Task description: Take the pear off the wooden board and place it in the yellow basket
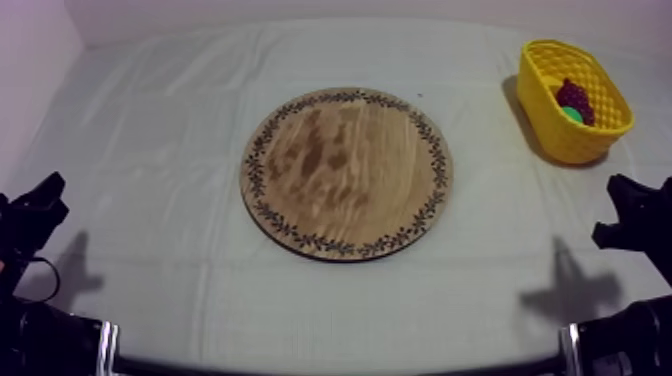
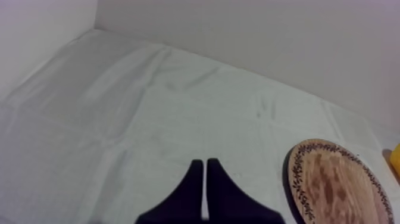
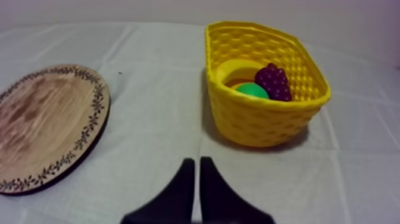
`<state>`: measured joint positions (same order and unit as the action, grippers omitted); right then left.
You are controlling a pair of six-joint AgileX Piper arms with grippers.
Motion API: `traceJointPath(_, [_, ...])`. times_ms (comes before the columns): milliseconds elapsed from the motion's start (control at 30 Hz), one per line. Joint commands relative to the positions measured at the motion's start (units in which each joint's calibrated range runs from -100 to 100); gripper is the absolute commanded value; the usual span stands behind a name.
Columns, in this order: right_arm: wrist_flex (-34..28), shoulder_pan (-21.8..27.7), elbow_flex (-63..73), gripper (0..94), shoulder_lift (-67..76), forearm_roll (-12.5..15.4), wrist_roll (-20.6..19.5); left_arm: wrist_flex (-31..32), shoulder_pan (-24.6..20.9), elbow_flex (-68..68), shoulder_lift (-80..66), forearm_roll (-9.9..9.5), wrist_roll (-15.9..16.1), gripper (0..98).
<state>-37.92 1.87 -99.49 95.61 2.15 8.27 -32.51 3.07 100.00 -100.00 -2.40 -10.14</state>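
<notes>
1. Ahead of the right claw (image 3: 197, 161), the basket (image 3: 262, 122) holds grapes (image 3: 274, 80) and seemingly the pear (image 3: 253, 90); the board (image 3: 47, 119) is bare.
2. Left claw (image 2: 205, 162) and right sit closed, empty.
3. A needless reach could knock the basket.

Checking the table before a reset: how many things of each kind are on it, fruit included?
Wooden board: 1
Yellow basket: 1
Bunch of grapes: 1
Green fruit, likely the pear: 1
Yellow shape behind them: unclear, not counted
Total: 4

Cloth-covered table (image 1: 150, 150), round wooden board (image 1: 347, 172) at its middle, yellow basket (image 1: 568, 140) near its far right corner.
</notes>
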Motion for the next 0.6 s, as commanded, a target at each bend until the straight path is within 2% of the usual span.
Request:
traceJointPath(0, [0.2,0.1,0.0,3.4,0.0,-0.4,0.4,0.0,0.0,0.0,0.0,-0.02,0.0,0.1])
traceJointPath(67, [0.3,0.1,0.0,5.0,0.1,-0.4,0.9,0.0,0.0,0.0,0.0,-0.02,0.0,0.1])
traceJointPath(233, [0.3,0.1,-0.1,1.5,0.1,-0.5,1.9,0.0,0.0,0.0,0.0,-0.02,0.0,0.1])
traceJointPath(567, [0.3,0.1,-0.1,0.5,0.1,-0.5,2.1,0.0,0.0,0.0,0.0,-0.02,0.0,0.1])
